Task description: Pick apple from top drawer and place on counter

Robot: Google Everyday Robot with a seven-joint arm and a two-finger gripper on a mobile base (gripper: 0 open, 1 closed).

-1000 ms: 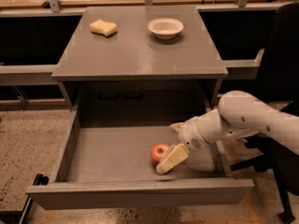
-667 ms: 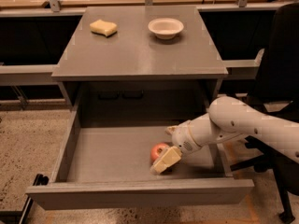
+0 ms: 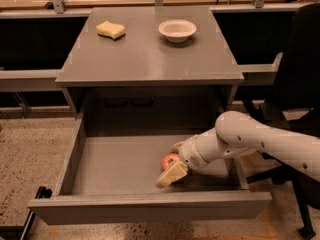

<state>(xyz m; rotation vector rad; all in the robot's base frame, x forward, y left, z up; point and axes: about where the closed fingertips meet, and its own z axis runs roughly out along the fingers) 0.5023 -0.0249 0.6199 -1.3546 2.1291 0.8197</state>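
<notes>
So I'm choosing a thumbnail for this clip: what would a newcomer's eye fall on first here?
First, the white arm reaching from the right into the open top drawer, its pincer down at the red apple near the drawer's front. Next, the yellow sponge and white bowl side by side at the back of the grey counter.

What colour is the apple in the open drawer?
Red-pink, shown best in the camera view; the apple lies by the gripper inside the top drawer.
</notes>
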